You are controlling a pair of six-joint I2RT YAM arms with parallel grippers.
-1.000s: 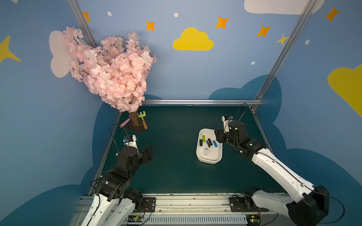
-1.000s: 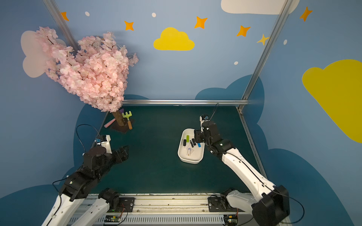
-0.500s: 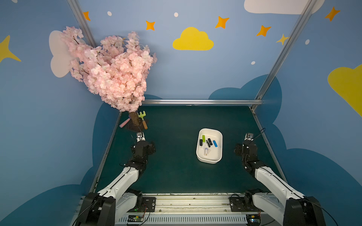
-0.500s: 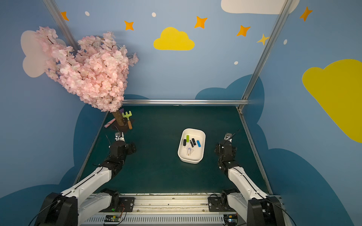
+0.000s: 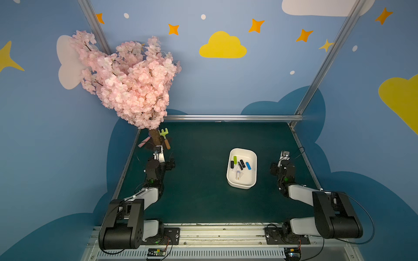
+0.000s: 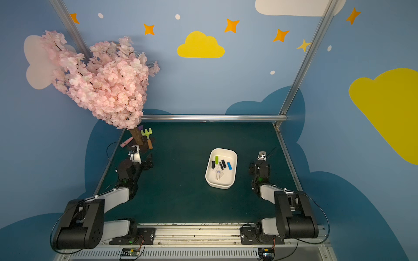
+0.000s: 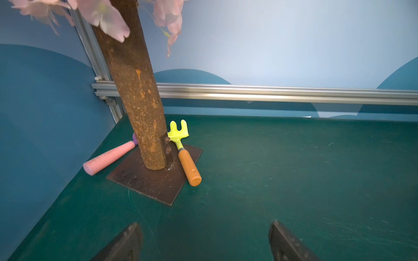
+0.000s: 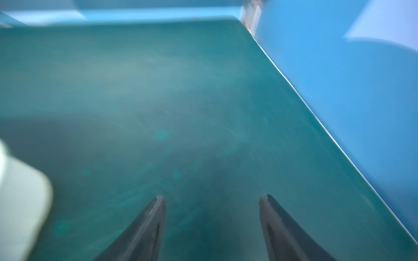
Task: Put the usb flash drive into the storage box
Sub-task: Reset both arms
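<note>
At three o'clock from the surface's (image 5: 203, 198) middle, the storage box (image 5: 241, 185) holds a blue usb flash drive (image 5: 248, 166) among other sticks. Left hand (image 7: 204, 223), at nine o'clock, and right hand (image 8: 212, 197), past the box, gape wide and empty. Seemingly finished: park both clear of the box.

Both arms (image 5: 300, 192) — white links (image 5: 148, 196), bulky black joints (image 5: 123, 223) (rounded housings) — end in dark tapered fingers (image 7: 129, 244).

Left arm (image 5: 147, 196) and right arm (image 5: 298, 192) sit folded low, left claw (image 7: 204, 223) and right claw (image 8: 212, 196) gaping wide.
</note>
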